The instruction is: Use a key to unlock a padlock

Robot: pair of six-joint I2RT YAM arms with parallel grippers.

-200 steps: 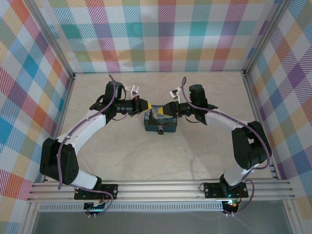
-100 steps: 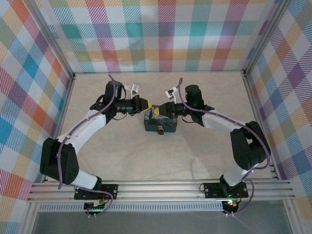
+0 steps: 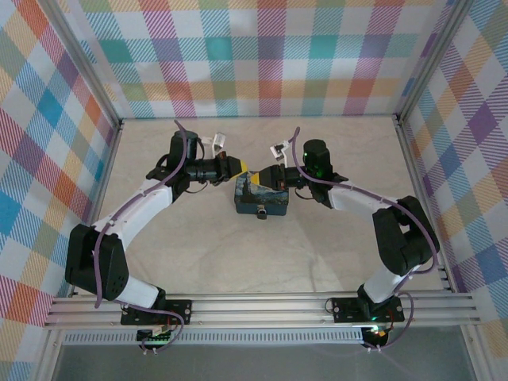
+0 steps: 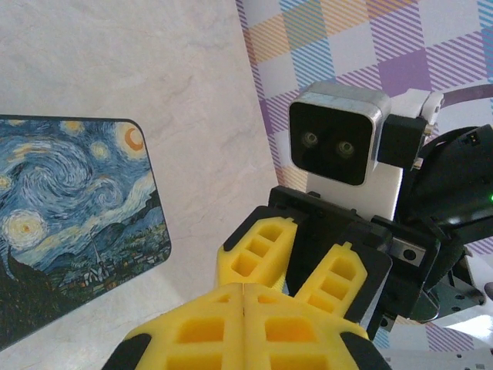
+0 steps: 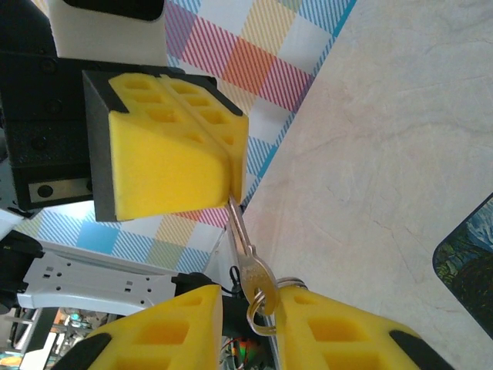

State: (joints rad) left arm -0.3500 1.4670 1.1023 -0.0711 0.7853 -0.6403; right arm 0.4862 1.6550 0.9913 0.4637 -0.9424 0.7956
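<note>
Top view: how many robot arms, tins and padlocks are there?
Arms: 2 (left arm, right arm)
Tin: 1
Padlock: 1, small and dark at the tin's near edge
Total: 4

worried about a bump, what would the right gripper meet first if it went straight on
Likely the key, hanging at the open tips of the right gripper; just beyond it, the left gripper pinching the blade. Depth is unclear.
</note>
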